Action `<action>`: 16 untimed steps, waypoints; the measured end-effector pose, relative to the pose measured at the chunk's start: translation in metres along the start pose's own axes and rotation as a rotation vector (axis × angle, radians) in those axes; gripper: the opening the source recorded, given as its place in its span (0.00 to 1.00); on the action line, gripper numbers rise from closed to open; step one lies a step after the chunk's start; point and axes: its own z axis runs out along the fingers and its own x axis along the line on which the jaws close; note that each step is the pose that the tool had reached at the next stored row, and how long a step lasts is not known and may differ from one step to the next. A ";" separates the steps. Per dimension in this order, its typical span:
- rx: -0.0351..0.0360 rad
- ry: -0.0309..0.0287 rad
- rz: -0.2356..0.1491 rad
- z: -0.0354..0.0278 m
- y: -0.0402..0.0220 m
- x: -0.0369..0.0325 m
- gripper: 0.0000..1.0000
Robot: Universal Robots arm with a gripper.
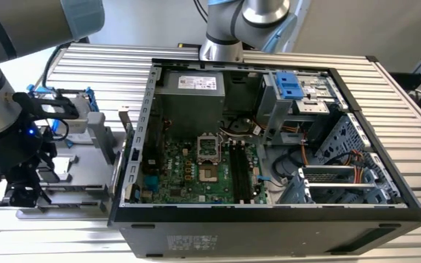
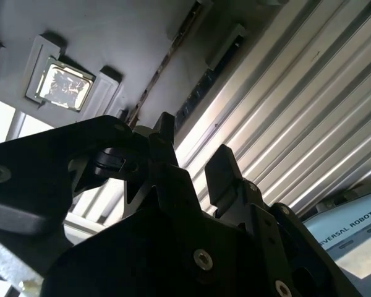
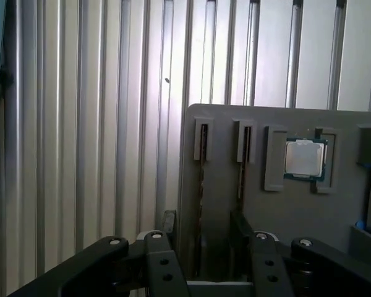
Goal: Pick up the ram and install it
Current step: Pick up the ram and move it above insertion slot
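Risk noted: should the claw be closed off-centre, the ram could be canted in its slot or scraped against the slot walls of the grey tray. The second stick, seated in the next slot, could be struck by the nearer finger. The claw is seen open, with nothing gripped. The ram is seated on edge in the slot nearest the tray's edge. It is placed between the two fingers and is apparently touched by neither.

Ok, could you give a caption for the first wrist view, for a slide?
Gripper with open jaws near the grey tray, in line with the ram standing in its slot.
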 end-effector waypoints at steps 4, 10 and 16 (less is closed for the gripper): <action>0.0002 -0.0029 0.002 0.0070 -0.0014 0.0006 1.00; -0.0001 -0.0046 0.008 0.0172 -0.0023 0.0010 1.00; -0.0011 -0.0056 0.056 0.0278 -0.0026 0.0008 1.00</action>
